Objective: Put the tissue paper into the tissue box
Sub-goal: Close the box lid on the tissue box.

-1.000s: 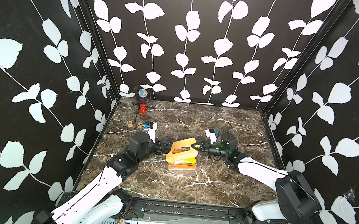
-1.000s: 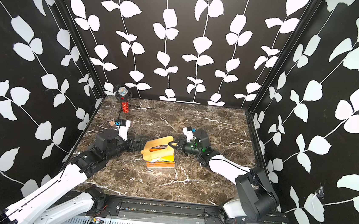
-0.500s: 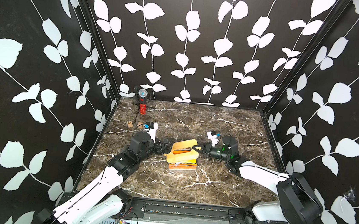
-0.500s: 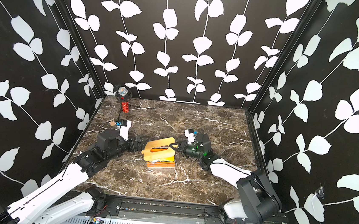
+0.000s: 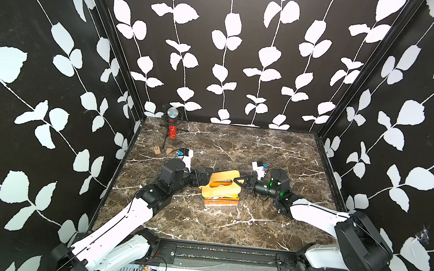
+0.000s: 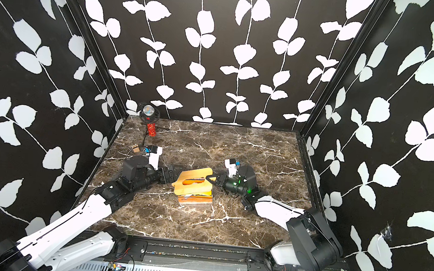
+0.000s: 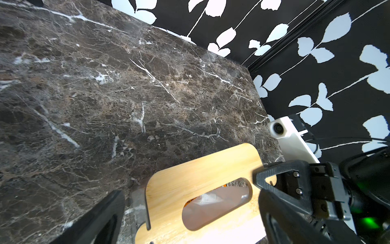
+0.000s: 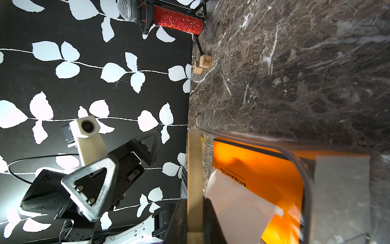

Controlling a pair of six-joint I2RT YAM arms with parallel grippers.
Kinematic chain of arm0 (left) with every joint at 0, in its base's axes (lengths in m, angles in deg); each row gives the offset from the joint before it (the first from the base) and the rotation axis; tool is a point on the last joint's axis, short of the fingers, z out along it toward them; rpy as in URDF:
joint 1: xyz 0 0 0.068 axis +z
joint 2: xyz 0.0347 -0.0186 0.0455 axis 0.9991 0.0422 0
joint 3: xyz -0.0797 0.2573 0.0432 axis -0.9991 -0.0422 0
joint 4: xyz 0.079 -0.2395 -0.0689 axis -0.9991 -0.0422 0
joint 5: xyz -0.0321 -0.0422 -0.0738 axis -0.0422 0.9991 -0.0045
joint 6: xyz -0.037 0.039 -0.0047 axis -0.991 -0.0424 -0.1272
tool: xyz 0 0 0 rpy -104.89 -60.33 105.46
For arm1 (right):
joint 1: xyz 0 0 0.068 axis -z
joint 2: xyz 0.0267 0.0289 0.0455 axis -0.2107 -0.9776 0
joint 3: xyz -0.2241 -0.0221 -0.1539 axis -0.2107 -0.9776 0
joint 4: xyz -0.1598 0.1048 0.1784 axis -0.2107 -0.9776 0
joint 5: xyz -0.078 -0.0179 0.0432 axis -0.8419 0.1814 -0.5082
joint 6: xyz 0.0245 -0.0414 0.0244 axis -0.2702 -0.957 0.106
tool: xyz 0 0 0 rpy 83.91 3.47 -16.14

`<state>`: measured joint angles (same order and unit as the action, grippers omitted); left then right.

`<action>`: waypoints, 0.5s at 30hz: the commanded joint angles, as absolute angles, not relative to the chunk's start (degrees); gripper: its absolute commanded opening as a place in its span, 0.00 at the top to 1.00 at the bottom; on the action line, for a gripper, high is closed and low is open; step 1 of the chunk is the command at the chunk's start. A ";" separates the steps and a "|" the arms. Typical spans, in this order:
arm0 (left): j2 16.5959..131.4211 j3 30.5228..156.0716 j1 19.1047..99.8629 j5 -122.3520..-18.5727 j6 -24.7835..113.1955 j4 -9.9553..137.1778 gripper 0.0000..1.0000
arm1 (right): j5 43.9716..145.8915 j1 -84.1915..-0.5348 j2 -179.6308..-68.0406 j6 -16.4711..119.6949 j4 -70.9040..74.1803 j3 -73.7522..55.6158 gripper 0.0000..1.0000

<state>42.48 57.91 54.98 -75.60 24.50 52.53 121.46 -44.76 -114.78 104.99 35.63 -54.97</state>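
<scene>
I see the tissue pack (image 5: 222, 201) lying flat inside the clear plastic box (image 8: 341, 186), near the middle of the marble table (image 5: 209, 146). The pack's top is orange with dark print, and a white sheet (image 8: 238, 202) sticks up out of it. The box stands upright on the table. Its light wooden lid (image 5: 222, 185) is not seated: it sits tilted over the opening, overhanging the box on one side. Orange shows through the lid's oval slot in both top views.
</scene>
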 commanded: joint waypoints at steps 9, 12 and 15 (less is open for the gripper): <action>44.50 55.44 54.98 -73.25 21.47 57.61 0.01 | 115.30 -44.77 -114.14 103.92 22.38 -60.09 1.00; 45.17 55.40 54.98 -72.86 21.12 58.15 0.01 | 114.64 -44.90 -112.27 104.30 20.12 -59.00 1.00; 45.73 55.31 55.00 -72.67 20.82 58.69 0.01 | 113.59 -45.47 -110.67 103.83 16.43 -57.26 1.00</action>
